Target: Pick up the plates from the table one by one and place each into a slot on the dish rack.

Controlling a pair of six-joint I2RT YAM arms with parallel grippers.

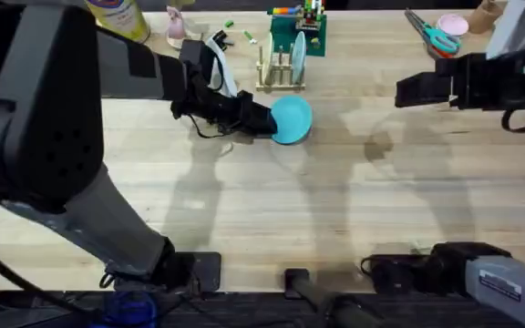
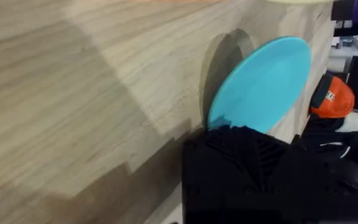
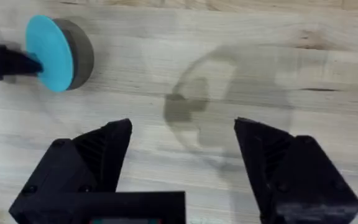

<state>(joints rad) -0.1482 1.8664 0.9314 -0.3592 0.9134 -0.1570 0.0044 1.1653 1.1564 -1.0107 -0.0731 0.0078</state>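
Your left gripper clamps a blue plate by its edge, holding it over the table just in front of the dish rack. The plate stands out past the fingertips, tilted, its face turned partly up toward the overhead camera. The rack lies beyond it, a little to the left, with a second blue plate already standing on edge between its dowels.

That is the relation the next move likely turns on: the held plate must come upright, its flat face parallel to the standing one, before it can drop into a free slot. The dowels are thin here, so which slot lies open is hard to tell.

Your left arm reaches in from the lower left, stretched across the middle, wrist rolled so the fingers point sideways toward the right. It is far nearer the rack than the other arm. From the left wrist, the plate rises as a tilted oval beyond the black fingers.

Your right gripper hovers well off to the right, jaws spread wide and empty, the plate distant in its view.
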